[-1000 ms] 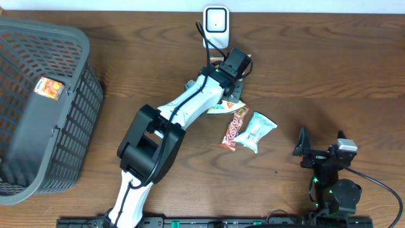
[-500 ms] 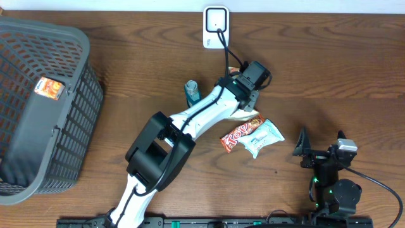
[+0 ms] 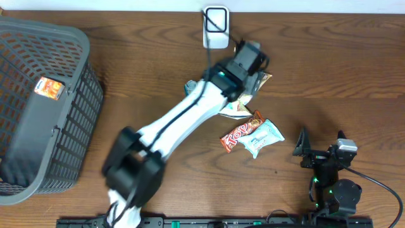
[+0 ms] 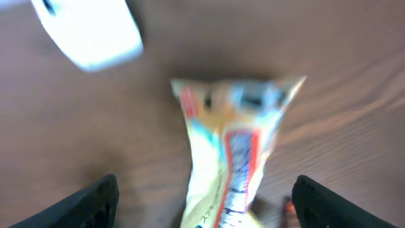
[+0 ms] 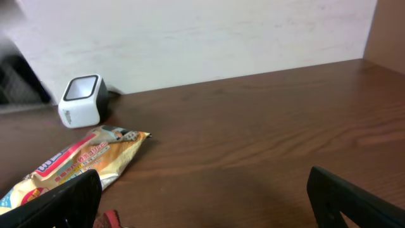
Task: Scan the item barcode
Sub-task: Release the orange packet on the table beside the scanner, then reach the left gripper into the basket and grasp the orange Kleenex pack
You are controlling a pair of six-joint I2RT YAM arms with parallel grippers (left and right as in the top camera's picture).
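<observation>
A yellow snack bag (image 4: pixel 233 142) with a red stripe lies flat on the wooden table, just in front and to the right of the white barcode scanner (image 3: pixel 216 26). My left gripper (image 4: pixel 205 187) hangs over the bag's near end, open, with both black fingers well clear of its sides. From above, the left gripper (image 3: pixel 252 60) covers most of the bag (image 3: pixel 263 79). The right wrist view also shows the bag (image 5: pixel 76 161) and the scanner (image 5: pixel 82 101). My right gripper (image 3: pixel 302 147) rests open at the front right with nothing between its fingers (image 5: pixel 57 202).
A red candy bar (image 3: pixel 236 135) and a pale blue packet (image 3: pixel 262 136) lie side by side in the middle. A small teal object (image 3: pixel 190 85) stands beside the left arm. A dark mesh basket (image 3: pixel 76 133) at the left holds an orange packet (image 3: pixel 49 87).
My left gripper went from shut to wide open and let go of the snack bag, which now lies near the scanner. The left arm swung back towards the scanner. The right arm stayed still.
</observation>
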